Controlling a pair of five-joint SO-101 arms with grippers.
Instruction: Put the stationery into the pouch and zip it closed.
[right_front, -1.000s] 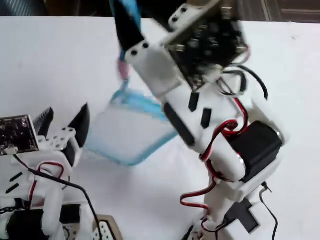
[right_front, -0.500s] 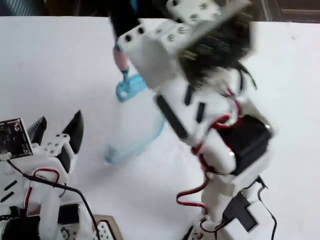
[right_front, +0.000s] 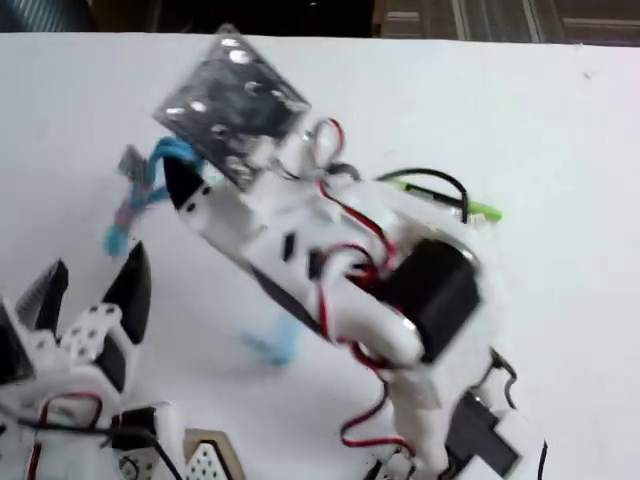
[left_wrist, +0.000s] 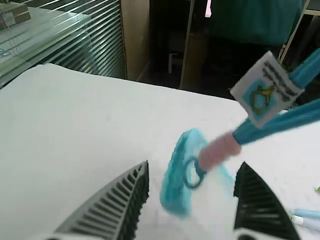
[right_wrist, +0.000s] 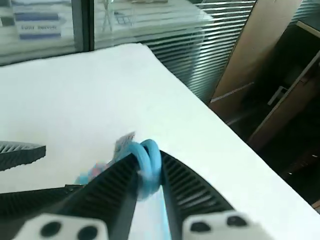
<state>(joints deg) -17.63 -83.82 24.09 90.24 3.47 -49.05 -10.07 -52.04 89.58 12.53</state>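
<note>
pouch (right_front: 272, 345): blue edge showing under the right arm, left of centre; probably light, limp and apt to swing.
strap (right_wrist: 148, 162): thin blue loop; the pouch's mouth edge would likely give a steadier hold.
right tool (right_wrist: 149, 174): clenched on the strap.
left tool (right_front: 95, 268): released, jaws wide, near left.
green pen (right_front: 478, 210): on the tabletop (right_front: 540, 110), right.

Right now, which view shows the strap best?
The left wrist view: the strap, with bead and tag, shows unblocked above the open left fingers. The right wrist view has one loop pinched in the right fingers; the high view, a small part beside the arm.
</note>
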